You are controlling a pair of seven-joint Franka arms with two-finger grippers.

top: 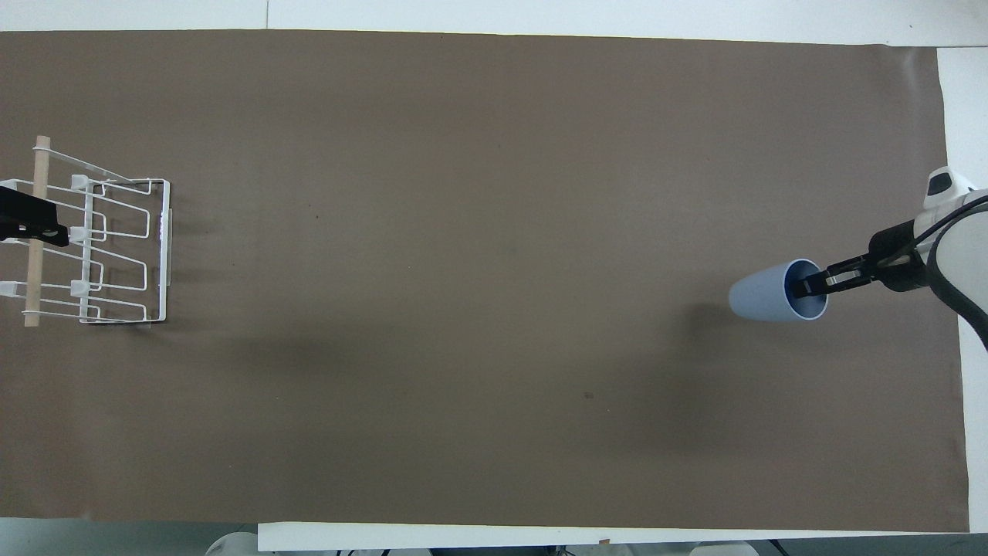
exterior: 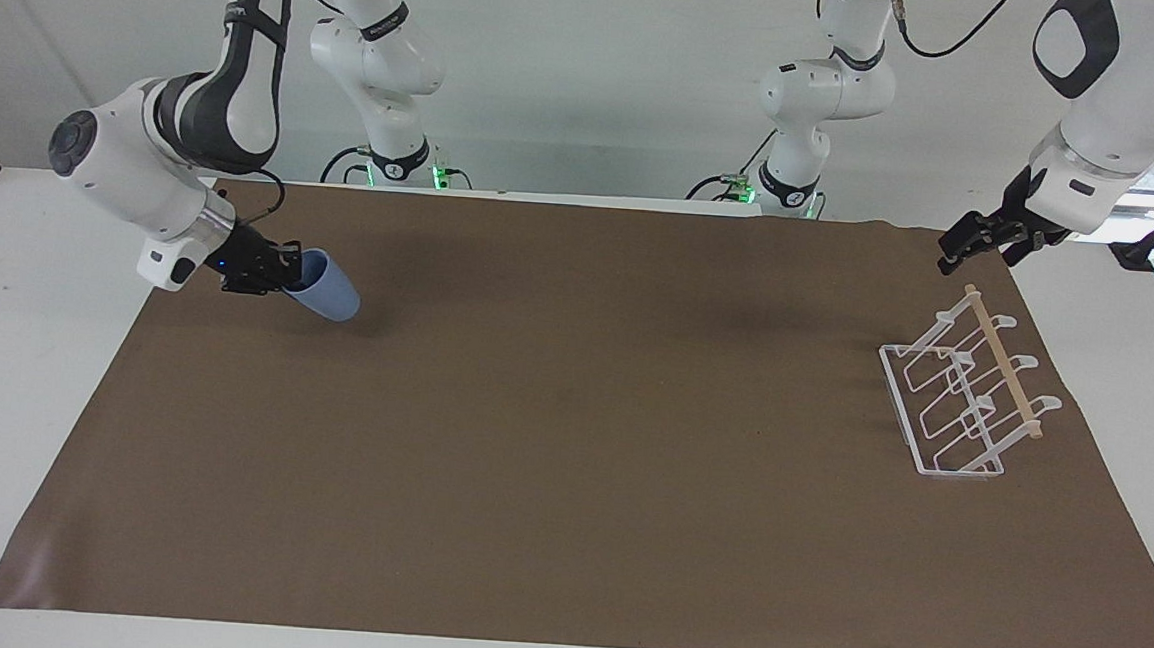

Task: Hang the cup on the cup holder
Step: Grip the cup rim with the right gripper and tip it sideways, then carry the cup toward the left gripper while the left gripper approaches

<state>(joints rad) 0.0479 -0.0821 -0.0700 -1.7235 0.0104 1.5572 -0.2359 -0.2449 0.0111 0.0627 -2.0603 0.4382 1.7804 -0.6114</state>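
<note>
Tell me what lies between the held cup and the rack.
Nothing visible: only bare brown mat separates the cup, in the right gripper, from the rack. The left gripper hangs over the rack's end.
</note>
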